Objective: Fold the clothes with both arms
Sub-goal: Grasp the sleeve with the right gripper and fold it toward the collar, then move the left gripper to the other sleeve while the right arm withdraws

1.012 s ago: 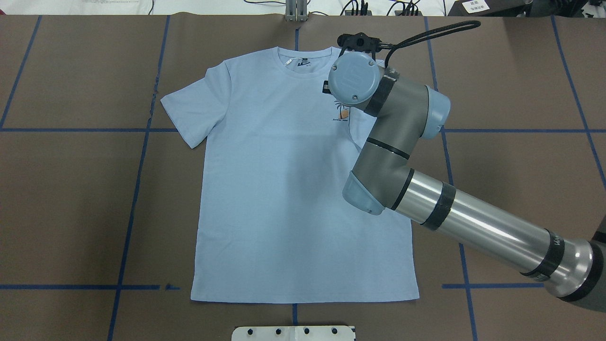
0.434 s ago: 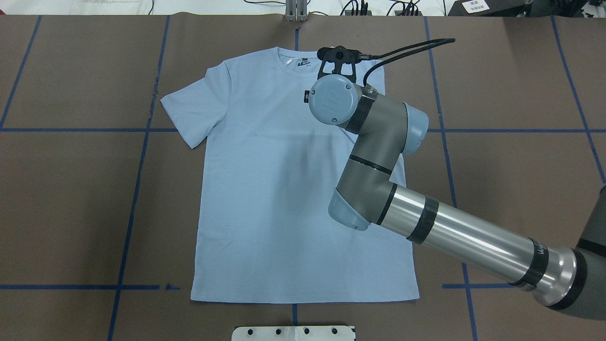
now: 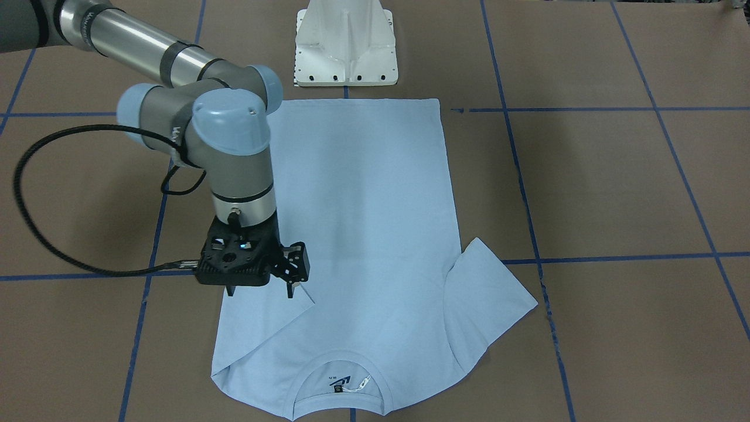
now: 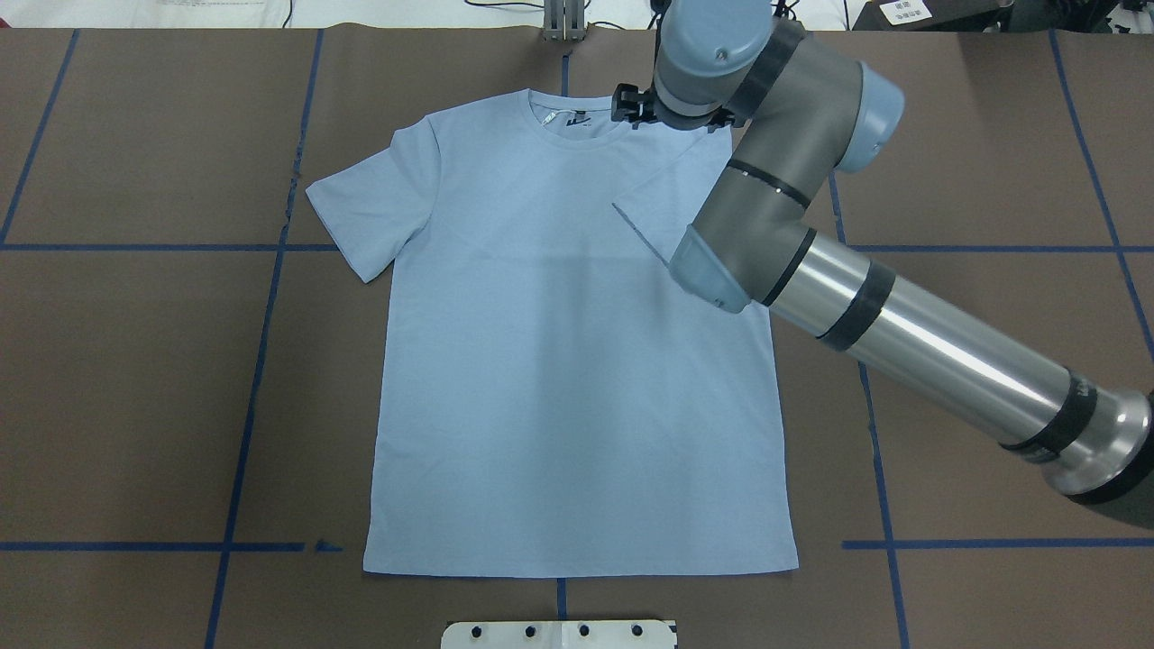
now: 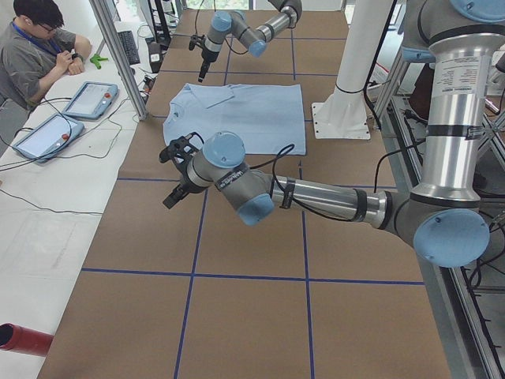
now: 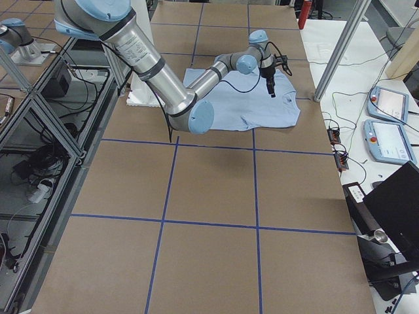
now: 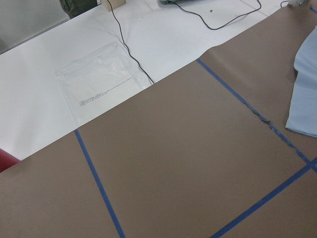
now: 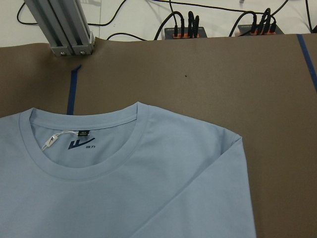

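Note:
The light blue T-shirt [image 4: 559, 361] lies flat, front up, collar at the far edge of the table. Its sleeve [image 4: 672, 189] on my right side is folded inward over the chest and hides the print. The other sleeve [image 4: 361, 212] lies spread out. The neck label [image 8: 79, 144] shows inside the collar. My right gripper [image 3: 261, 290] hangs open and empty well above the folded sleeve. My left gripper [image 5: 177, 170] hovers over bare table off the shirt's spread sleeve; I cannot tell whether it is open. The left wrist view shows only a shirt edge [image 7: 307, 99].
The white pedestal base [image 3: 345, 53] stands at the near table edge by the shirt hem. An aluminium post [image 8: 62, 29] and plugged power strips [image 8: 185, 29] are beyond the collar. An operator [image 5: 35, 55] with tablets [image 5: 87, 99] is at the far side.
My right gripper carried the sleeve inward over the chest print and let it go. The arm has since risen and swung back toward the collar. The sleeve now lies folded.

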Controlling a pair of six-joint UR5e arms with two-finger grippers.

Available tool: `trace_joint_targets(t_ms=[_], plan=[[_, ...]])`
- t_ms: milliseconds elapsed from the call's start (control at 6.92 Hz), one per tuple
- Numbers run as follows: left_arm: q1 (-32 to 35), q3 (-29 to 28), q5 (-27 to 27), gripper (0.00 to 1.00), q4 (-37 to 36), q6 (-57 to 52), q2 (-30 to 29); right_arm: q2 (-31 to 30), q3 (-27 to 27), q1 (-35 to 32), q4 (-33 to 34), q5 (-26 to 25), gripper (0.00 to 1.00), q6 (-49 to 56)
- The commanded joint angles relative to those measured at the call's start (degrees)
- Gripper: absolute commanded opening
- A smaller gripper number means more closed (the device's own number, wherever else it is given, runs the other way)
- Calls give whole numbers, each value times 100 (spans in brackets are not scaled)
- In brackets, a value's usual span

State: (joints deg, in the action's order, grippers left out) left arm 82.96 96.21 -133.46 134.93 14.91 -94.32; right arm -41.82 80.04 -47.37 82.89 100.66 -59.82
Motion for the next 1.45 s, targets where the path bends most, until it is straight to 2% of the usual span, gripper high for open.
trace_joint_targets(t_ms=[0,145,289,578,723,1301], plan=[[-1022,-268,1035,99,25,2216,-647,-254,501,-997,717,1223,100,1396],[-1584,-513,1581,84,60,3149,-962,-727,896,-1402,746,1646,100,1977],[-2016,-933,1795,60,86,3855,-1357,-1140,1187,-1685,746,1720,100,2410],[-2781,-1602,2680,56,191,4597,-1938,-1696,1312,-2151,685,2289,100,3446],[-2985,-2023,2999,57,427,4635,-2097,-1811,1417,-2162,676,2266,100,3434],[-3382,-2737,3406,57,570,4635,-2450,-1900,1497,-2171,667,2248,100,3416]])
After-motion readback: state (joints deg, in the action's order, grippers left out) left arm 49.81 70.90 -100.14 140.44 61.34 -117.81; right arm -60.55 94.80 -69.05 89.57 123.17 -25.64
